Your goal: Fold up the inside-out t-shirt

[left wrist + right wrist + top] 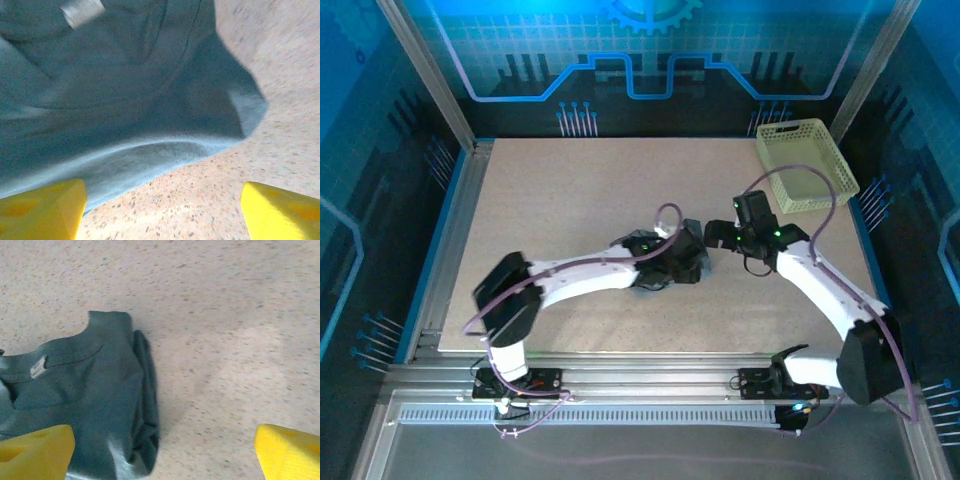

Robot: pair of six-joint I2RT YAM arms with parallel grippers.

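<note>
Speckled beige table carries the inside-out t-shirt, folded near centre. My left fingers gape over its edge; my right fingers, released too, hover at its three o'clock, probably done with it.

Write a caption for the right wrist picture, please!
Open right gripper hovering by the folded grey t-shirt on the speckled table.

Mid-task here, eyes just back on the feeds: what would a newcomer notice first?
The dark grey t-shirt lies folded into a compact shape near the middle of the table, its pale neck label facing up. Both arms converge on it, the left gripper over its edge and the right gripper beside it, both open. A pale yellow-green basket sits at the table's far right corner.
</note>
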